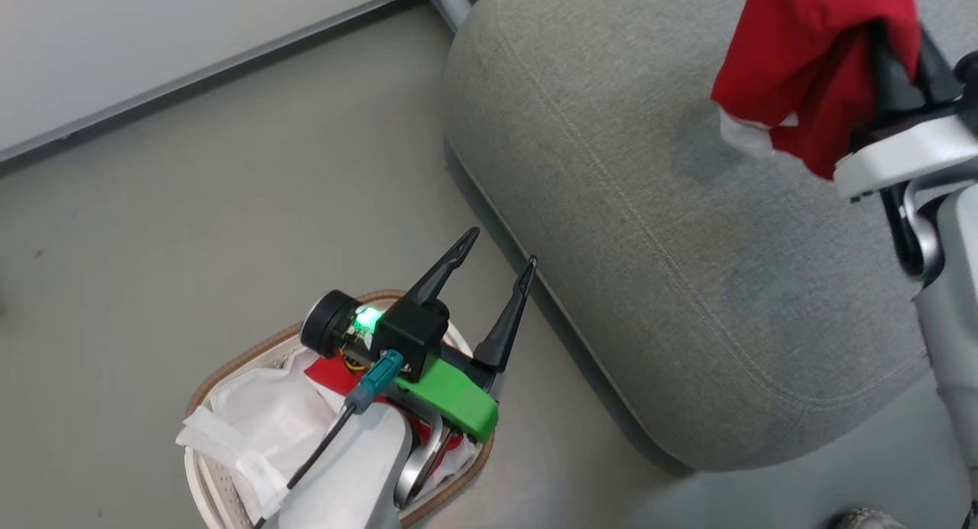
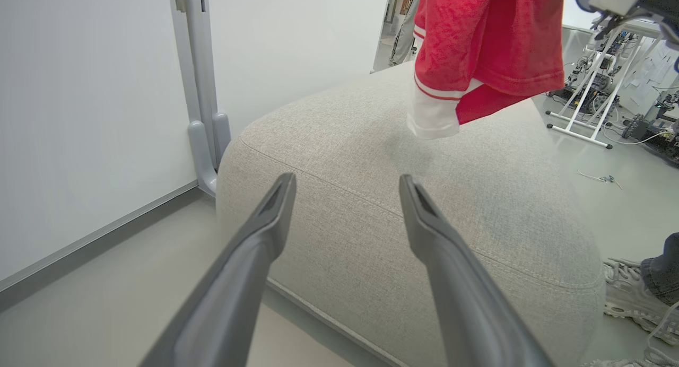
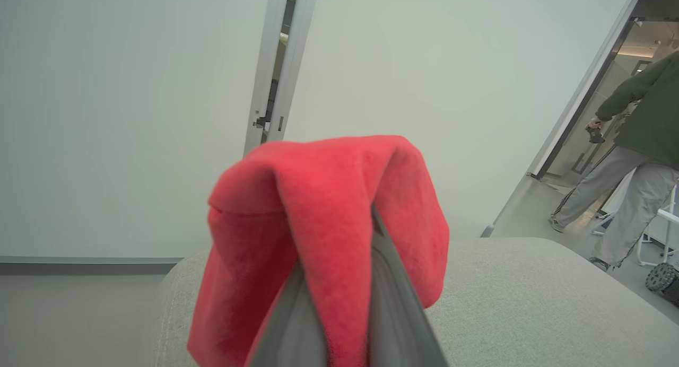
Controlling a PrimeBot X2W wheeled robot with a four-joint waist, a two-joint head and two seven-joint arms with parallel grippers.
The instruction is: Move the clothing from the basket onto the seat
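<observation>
Right gripper: my right gripper (image 1: 879,51) is clamped on a red garment (image 1: 795,47). The fabric drapes over both fingers, so my tips are hidden.
Red garment: it hangs in the air over the seat (image 1: 649,246), white cuff lowest and clear of the cushion in the left wrist view.
Left gripper: my left gripper (image 1: 500,250) is spread wide and holds nothing. It hovers above the basket (image 1: 229,368), fingers pointing at the seat's near edge.
Basket: it stands on the floor (image 1: 191,208) just beside the seat, with a crumpled white liner (image 1: 260,414) inside.
In the basket: a patch of red fabric (image 1: 328,376) shows beside the liner, partly under my left wrist.
Person: the right wrist view shows a person (image 3: 636,160) near a doorway beyond the seat.
</observation>
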